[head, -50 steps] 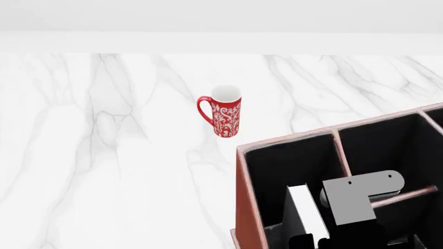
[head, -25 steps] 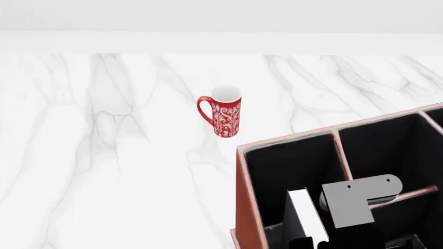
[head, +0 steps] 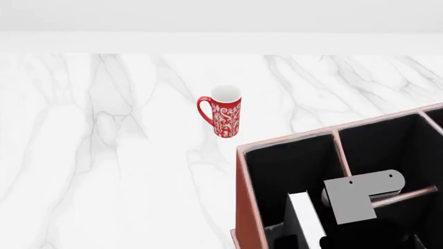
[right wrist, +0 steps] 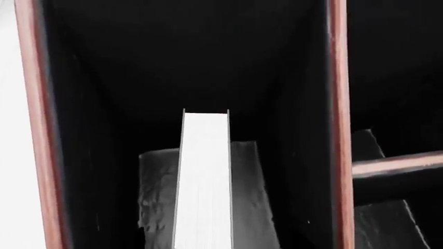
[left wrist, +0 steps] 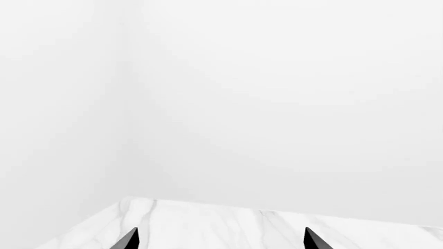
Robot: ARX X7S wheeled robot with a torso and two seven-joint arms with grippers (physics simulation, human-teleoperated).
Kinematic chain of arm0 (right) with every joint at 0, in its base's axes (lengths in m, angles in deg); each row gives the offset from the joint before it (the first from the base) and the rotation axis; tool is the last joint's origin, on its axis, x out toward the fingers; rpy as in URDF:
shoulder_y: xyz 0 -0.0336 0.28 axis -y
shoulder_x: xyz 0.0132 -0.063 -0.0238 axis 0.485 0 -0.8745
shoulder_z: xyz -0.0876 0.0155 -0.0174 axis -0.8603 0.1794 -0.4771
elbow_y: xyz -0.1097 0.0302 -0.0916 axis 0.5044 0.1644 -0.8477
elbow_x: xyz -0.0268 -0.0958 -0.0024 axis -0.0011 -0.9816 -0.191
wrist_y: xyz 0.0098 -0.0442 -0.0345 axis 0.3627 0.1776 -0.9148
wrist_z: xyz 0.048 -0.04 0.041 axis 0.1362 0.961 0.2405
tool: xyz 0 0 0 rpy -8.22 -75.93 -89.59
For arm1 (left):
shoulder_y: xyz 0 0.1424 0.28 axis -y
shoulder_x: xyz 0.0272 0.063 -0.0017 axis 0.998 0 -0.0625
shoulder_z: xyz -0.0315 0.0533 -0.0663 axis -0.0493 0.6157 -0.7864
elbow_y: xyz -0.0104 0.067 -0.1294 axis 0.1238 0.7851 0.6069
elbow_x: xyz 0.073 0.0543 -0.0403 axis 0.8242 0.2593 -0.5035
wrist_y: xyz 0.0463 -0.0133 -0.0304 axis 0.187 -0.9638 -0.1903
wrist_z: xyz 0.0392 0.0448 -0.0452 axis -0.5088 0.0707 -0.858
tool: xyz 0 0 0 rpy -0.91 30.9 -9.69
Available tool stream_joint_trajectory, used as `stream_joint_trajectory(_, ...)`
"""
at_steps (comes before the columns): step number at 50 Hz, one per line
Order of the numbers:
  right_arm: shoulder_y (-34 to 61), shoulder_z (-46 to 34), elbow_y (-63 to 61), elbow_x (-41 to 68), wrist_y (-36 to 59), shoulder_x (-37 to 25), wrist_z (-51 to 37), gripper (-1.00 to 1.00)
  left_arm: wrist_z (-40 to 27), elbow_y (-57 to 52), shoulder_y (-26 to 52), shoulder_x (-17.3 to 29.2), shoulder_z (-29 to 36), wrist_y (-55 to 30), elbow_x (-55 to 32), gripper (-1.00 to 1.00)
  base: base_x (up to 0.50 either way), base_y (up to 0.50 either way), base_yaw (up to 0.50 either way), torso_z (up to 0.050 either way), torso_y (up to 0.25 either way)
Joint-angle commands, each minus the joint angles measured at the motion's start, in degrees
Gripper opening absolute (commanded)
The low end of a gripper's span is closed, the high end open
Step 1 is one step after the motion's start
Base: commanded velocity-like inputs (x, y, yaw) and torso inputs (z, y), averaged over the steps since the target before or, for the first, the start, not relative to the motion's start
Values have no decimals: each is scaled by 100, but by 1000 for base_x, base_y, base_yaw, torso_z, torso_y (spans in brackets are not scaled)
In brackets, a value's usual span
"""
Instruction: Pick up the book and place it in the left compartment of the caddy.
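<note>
The black book (head: pixel 305 217) with white page edges (right wrist: pixel 204 176) stands on edge inside the left compartment (head: pixel 280 168) of the reddish-brown caddy (head: pixel 240 199). My right gripper (head: pixel 304 243) reaches down into that compartment from above. Its dark fingers (right wrist: pixel 156 199) are open, clear of both covers of the book. In the right wrist view the compartment's black walls (right wrist: pixel 124 78) surround the book, with the caddy's rim (right wrist: pixel 31 129) on either side. My left gripper (left wrist: pixel 220 241) is open, its two dark tips wide apart with nothing between them, facing a white wall.
A red mug (head: pixel 223 111) with a white pattern stands upright on the white marble table (head: pixel 104 155), beyond the caddy's far left corner. Dividers (head: pixel 341 153) split the rest of the caddy into smaller sections. A grey bracket (head: pixel 360 194) of my right arm hangs over them.
The book's top edge has sunk a little lower into the left compartment, now released by my right gripper. The mug and caddy have not moved.
</note>
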Motion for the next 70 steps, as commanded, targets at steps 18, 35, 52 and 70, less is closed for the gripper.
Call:
stream_joint_trajectory(18,161,350,-932,401,112,-268,-614,100,-16,-36,-26,26,-7,10,-42,100,0,0,0,0,0)
stream_joint_trajectory(35,349,633,-1582,873,66,-398,-1169,100,-27,-97,-69,40,-30,26,-76,100,0,0,0,0,0)
stream_joint_trajectory(52,-32,1083,-2275,945,-517,-642,-1680,100,-26,-227,-143,8,-101,135,-142,100,0,0,0,0,0)
stream_joint_trajectory(70,-316,1232,-3176,822,-784,-734,-2254,100,-11,-622,-384,-28,-238,201,-357,100,0,0,0,0,0)
